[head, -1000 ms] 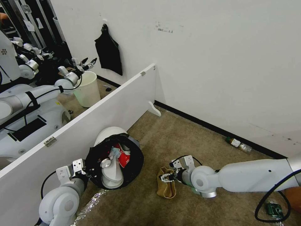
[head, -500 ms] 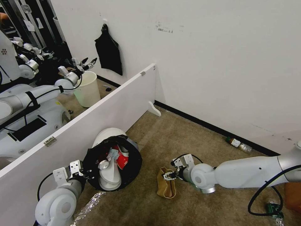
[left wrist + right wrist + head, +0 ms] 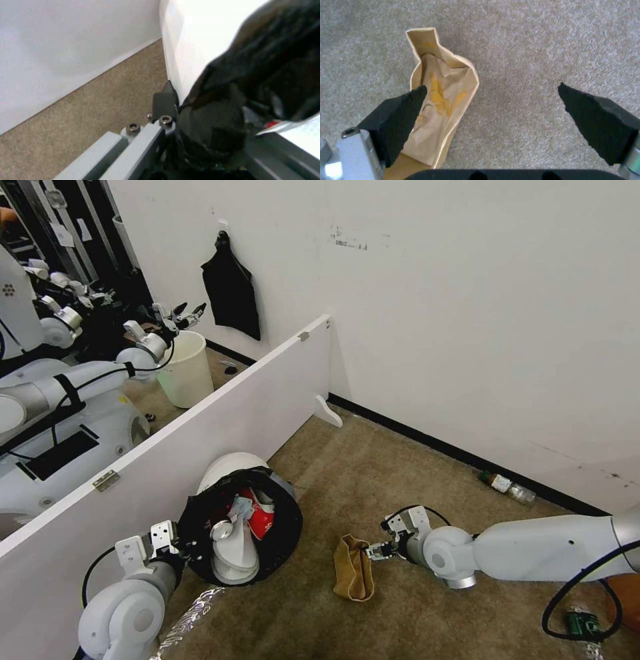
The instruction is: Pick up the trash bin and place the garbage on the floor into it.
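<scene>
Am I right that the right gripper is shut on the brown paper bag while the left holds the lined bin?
Not quite: the right gripper is open beside the brown paper bag, as the right wrist view shows. The left gripper does hold the lined bin.

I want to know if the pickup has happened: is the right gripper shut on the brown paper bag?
No: the right gripper is open, and the brown paper bag lies on the floor.

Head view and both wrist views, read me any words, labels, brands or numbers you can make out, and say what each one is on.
None can be read.
Wall: a dark printed mark, too small to read.
Bottle by the baseboard: green-and-white label, blurred.
Red can in the trash bin: white marking, illegible.
Brown paper bag: yellow stains, no lettering.
</scene>
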